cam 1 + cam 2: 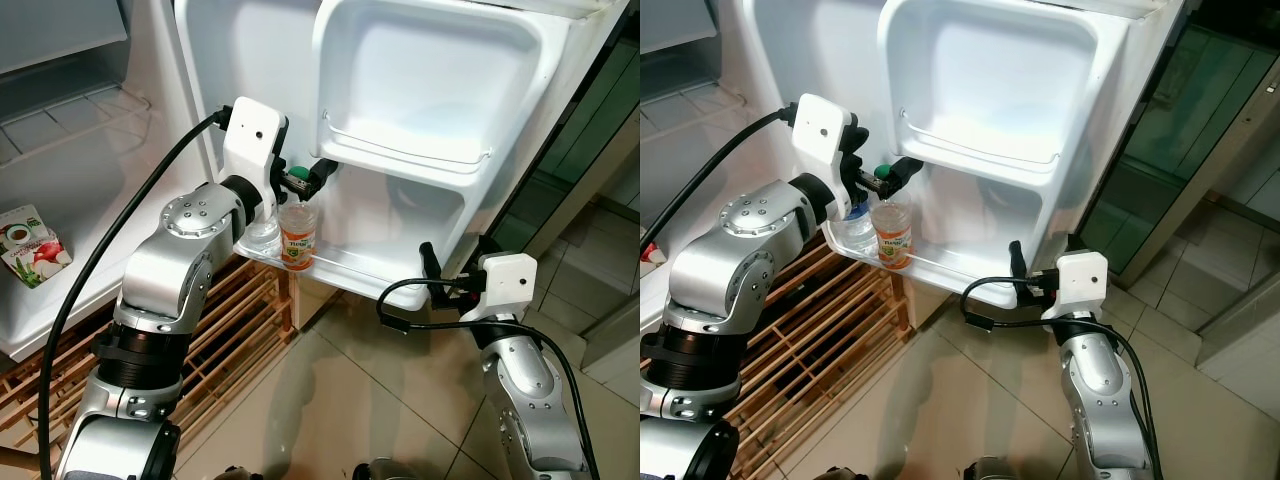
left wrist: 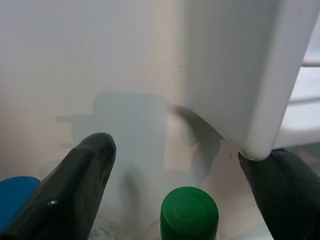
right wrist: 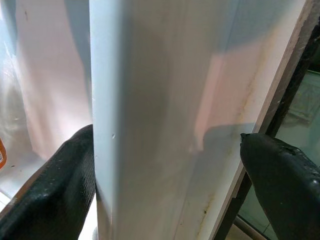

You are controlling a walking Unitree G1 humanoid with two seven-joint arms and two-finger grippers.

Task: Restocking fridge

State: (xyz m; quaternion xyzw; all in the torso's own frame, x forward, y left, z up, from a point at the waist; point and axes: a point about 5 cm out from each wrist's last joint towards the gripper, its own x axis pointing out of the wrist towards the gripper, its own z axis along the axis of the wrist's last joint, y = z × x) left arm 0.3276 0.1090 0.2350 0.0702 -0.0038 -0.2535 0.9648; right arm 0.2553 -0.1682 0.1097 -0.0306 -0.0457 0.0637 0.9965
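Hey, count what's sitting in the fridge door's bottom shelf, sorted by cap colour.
Green-capped bottle with the orange label: 1
Blue-capped clear bottle: 1
Total: 2 bottles on the door's bottom shelf, below the left gripper.

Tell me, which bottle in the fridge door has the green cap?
The bottle with the orange label, directly under the left gripper, has the green cap. The clear bottle beside it has a blue cap, seen in the left wrist view.
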